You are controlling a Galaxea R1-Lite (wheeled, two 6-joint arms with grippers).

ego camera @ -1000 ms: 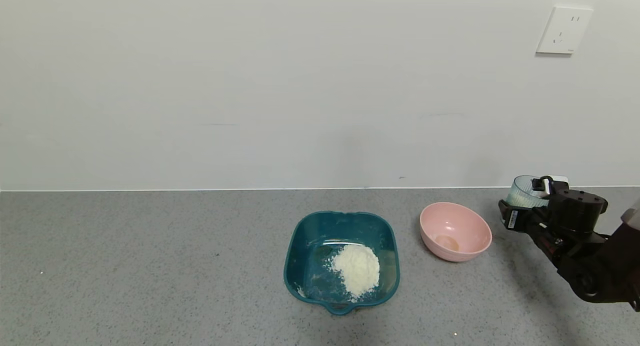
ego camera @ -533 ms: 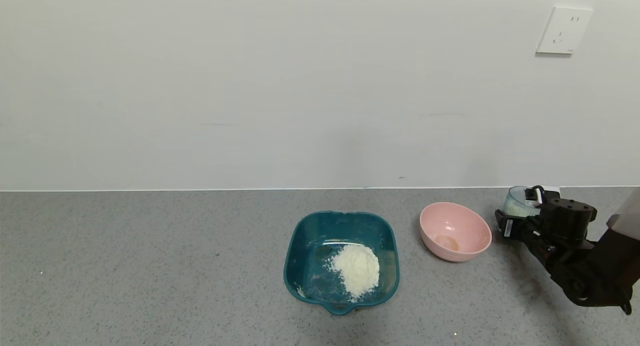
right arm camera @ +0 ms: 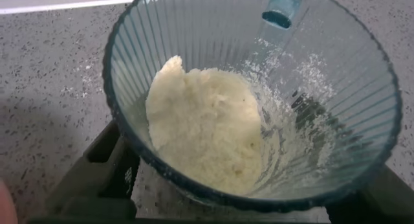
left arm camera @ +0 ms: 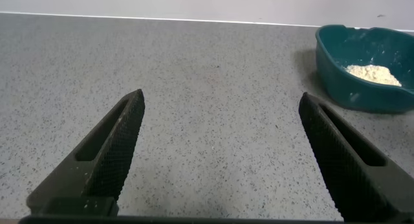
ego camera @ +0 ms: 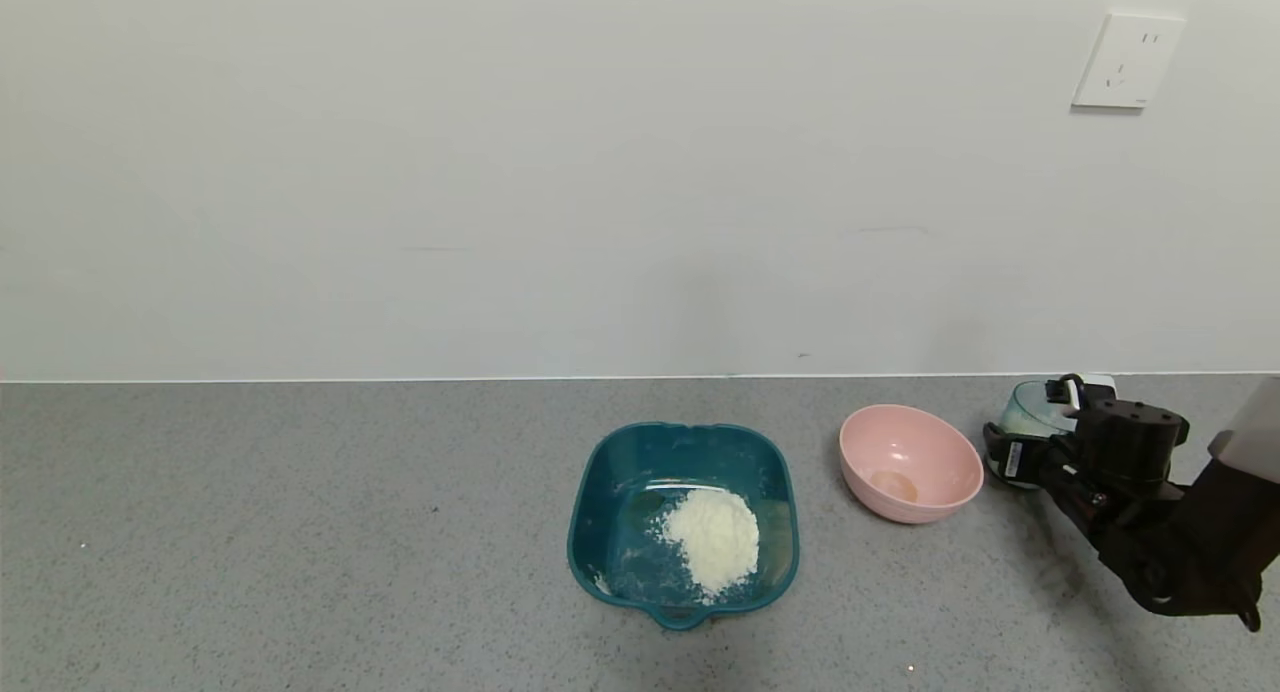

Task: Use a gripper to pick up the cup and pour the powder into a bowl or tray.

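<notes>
My right gripper [ego camera: 1020, 440] is opening around the pale blue-green ribbed cup [ego camera: 1028, 409], low at the counter just right of the pink bowl. In the right wrist view the cup [right arm camera: 194, 36] sits between the black jaws of this gripper [right arm camera: 239, 188] and holds a lump of cream powder [right arm camera: 207, 133]. The dark teal basin [ego camera: 585, 492] stands at the counter's centre with a heap of white powder [ego camera: 712, 537]. My left gripper [left arm camera: 220, 120] is open and empty over bare counter, with the basin [left arm camera: 336, 75] off to one side; it is out of the head view.
A round pink bowl [ego camera: 935, 452] stands between the basin and the cup, with a faint tan stain inside. The grey speckled counter [ego camera: 300, 532] meets a white wall at the back. A wall socket [ego camera: 1128, 60] is at the upper right.
My right gripper has come down with the cup from above the counter to counter level. Basin and bowl have not moved.
</notes>
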